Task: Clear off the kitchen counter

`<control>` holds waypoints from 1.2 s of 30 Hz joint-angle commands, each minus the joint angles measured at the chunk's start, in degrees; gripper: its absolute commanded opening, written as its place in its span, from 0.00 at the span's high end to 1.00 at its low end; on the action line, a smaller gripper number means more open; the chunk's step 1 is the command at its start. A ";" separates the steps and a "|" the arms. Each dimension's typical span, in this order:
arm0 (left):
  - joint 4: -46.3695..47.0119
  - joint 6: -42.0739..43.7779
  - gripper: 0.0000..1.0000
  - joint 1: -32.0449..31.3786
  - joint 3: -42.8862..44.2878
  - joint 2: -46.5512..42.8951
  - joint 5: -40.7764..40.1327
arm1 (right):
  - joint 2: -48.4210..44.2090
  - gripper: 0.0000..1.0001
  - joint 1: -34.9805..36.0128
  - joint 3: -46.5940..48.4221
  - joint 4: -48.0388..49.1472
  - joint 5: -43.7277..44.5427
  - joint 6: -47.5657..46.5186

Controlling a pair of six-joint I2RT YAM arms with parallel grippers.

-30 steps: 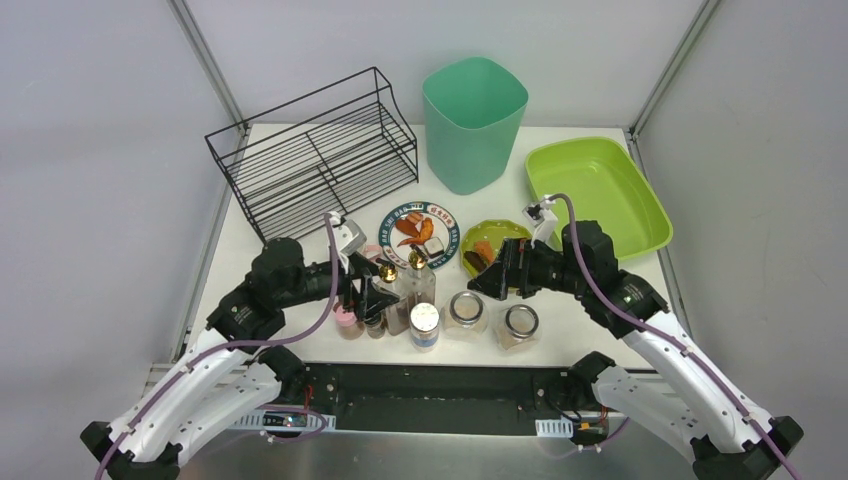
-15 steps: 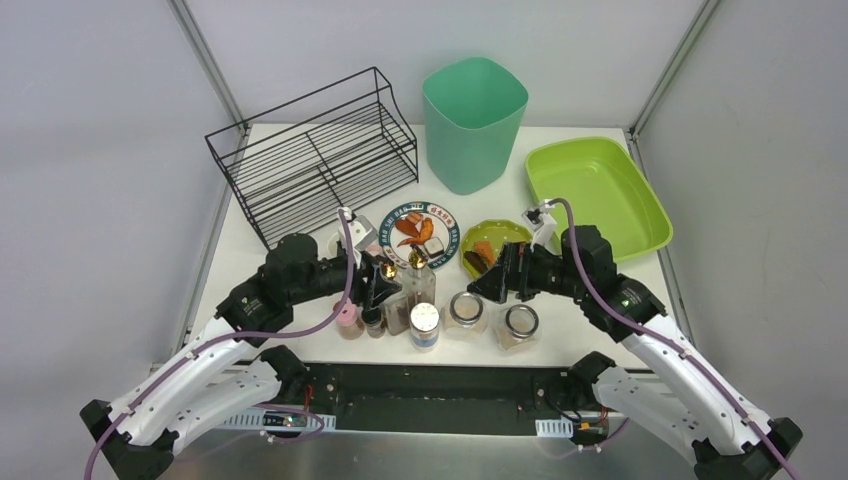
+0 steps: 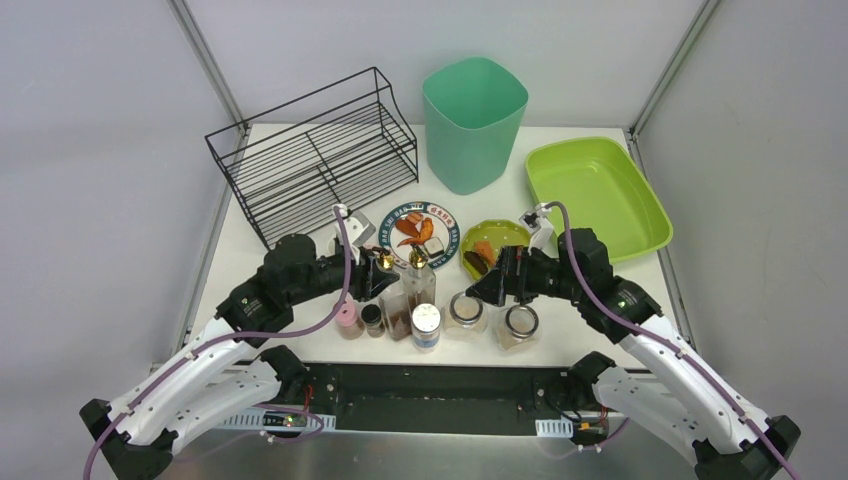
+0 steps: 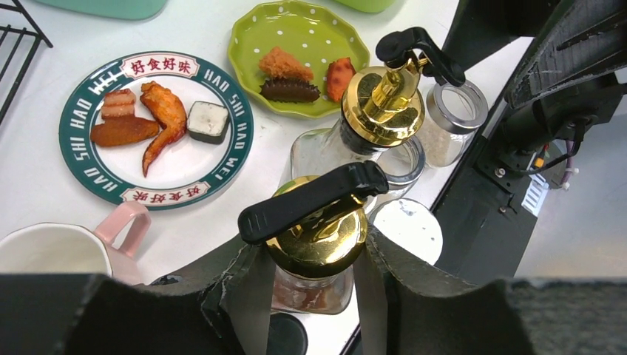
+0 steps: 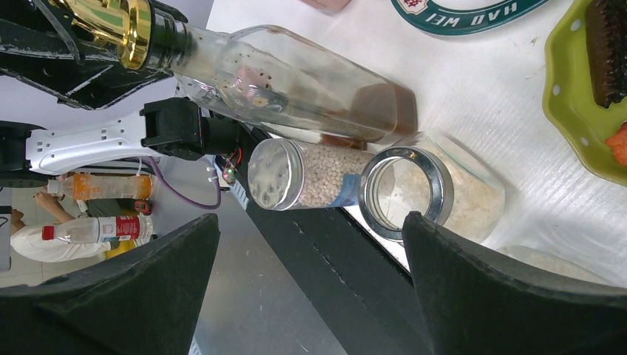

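The white kitchen counter (image 3: 505,205) holds a cluster of items at its front. My left gripper (image 3: 383,280) (image 4: 314,255) is shut on the gold cap of a sauce bottle (image 4: 318,237) standing on the counter. A second gold-capped bottle (image 3: 420,275) (image 4: 377,103) stands right beside it. My right gripper (image 3: 490,282) (image 5: 310,296) is wide open and empty, above an open glass jar (image 3: 466,310) (image 5: 436,192). A white-lidded spice jar (image 3: 425,325) (image 5: 310,174) stands left of that jar, and another glass jar (image 3: 520,325) stands to its right.
A round food plate (image 3: 420,232) and a green dotted dish (image 3: 495,243) lie behind the bottles. A pink-lidded jar (image 3: 347,318) and a small dark-lidded jar (image 3: 372,318) stand front left. A black wire rack (image 3: 320,150), a teal bin (image 3: 473,120) and a lime-green tray (image 3: 595,190) line the back.
My left gripper has drawn back from the front edge, uncovering the small dark-lidded jar. My right gripper has shifted slightly left and down towards the jars.
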 commanded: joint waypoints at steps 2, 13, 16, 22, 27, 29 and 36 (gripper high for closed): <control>4.53 -1.79 0.78 -0.70 -0.02 -0.20 0.22 | -0.95 0.01 0.42 0.61 1.68 -0.72 0.36; 2.19 0.40 1.00 -0.79 1.74 -2.27 -0.53 | -0.97 0.01 0.73 0.69 1.35 -0.50 0.91; 0.22 0.90 1.00 -0.79 3.59 -2.14 -0.06 | -0.71 0.01 0.80 1.08 1.00 -0.33 0.82; -1.02 1.27 1.00 -0.80 6.65 -2.61 0.90 | -0.46 0.01 1.02 1.02 1.06 -0.03 1.08; -1.63 1.68 1.00 -0.73 9.64 -1.92 0.69 | -0.23 0.01 1.76 0.02 2.62 -0.11 2.25; -1.70 2.04 1.00 -0.76 11.05 -1.04 1.11 | -0.01 0.01 2.00 0.08 2.70 0.11 2.30; -7.71 4.11 1.00 -0.74 20.23 3.71 0.42 | 0.23 0.01 2.64 0.52 3.18 0.41 2.82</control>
